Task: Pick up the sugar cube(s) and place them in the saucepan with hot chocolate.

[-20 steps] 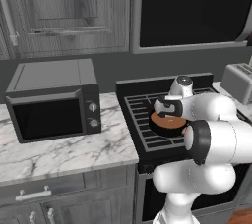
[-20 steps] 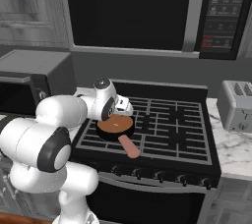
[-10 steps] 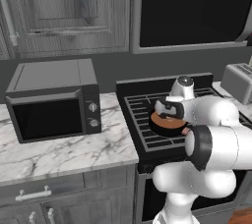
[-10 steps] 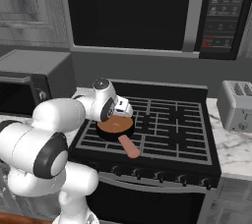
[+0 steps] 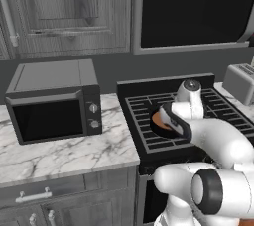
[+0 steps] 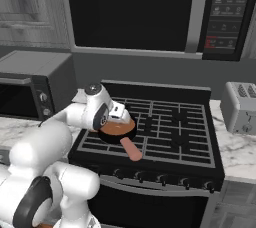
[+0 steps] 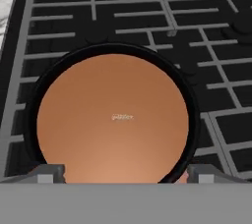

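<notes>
The saucepan (image 7: 194, 120) lies right below my hand on the stove grate, a black ring around a flat brown surface. A faint pale speck (image 7: 122, 117) sits at the middle of that brown; I cannot tell what it is. No sugar cube is in sight. My gripper (image 7: 128, 173) is open, its fingertips (image 7: 49, 171) spread wide over the pan's near rim with nothing between them. From the base, my gripper (image 6: 120, 115) hovers just over the saucepan (image 6: 119, 131), whose salmon-pink handle (image 6: 131, 149) points toward the stove's front. The saucepan (image 5: 157, 120) peeks out beside my hand.
The black stove (image 6: 165, 127) carries grates all around the pan. A microwave (image 5: 52, 100) stands on the marble counter (image 5: 64, 153) to the left. A toaster (image 6: 241, 107) sits on the counter right of the stove.
The arm's elbow has shifted a little while the hand stays low over the pan. The pan has not moved.
</notes>
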Motion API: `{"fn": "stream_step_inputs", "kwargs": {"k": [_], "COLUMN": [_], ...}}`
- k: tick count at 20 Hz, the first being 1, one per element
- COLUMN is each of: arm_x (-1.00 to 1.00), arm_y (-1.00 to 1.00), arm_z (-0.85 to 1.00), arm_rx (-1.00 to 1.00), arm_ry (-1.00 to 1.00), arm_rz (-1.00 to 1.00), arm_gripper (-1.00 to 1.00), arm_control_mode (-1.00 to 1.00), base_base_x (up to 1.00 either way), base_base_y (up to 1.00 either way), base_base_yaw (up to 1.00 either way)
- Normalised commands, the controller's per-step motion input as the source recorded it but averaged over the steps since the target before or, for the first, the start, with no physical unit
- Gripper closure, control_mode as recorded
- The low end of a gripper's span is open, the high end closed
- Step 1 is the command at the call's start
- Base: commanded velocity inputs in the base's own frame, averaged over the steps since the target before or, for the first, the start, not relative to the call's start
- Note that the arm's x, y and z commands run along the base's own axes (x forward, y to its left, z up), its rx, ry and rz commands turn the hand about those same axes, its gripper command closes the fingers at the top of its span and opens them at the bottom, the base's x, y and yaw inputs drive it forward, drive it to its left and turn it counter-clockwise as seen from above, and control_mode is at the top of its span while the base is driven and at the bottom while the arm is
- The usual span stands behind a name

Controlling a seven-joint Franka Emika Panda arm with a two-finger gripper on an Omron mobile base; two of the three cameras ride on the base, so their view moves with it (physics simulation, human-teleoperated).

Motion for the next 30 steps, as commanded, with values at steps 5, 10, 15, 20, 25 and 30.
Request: {"fn": "stream_step_inputs", "kwargs": {"k": [5,10,15,20,25,30], "arm_x": [-0.08,-0.4,-0.73,-0.86,-0.29,-0.02], "arm_y": [0.5,0.43,0.34,0.39,0.44,0.31], "arm_z": [0.63,0.31,0.09,0.16,0.13,-0.1], "arm_rx": [0.0,0.01,0.05,0.0,0.0,0.0], "arm_ry": [0.07,0.04,0.0,0.0,0.05,0.11], "arm_rz": [0.0,0.01,0.02,0.0,0.0,0.0], "arm_gripper": [-1.0,-1.0,-1.0,-1.0,-1.0,-1.0], "arm_control_mode": [-1.0,-1.0,-1.0,-1.0,-1.0,-1.0], "base_base_x": [0.0,0.0,0.0,0.0,0.0,0.0], "base_base_y": [0.0,0.0,0.0,0.0,0.0,0.0], "base_base_yaw": [0.0,0.0,0.0,0.0,0.0,0.0]}}
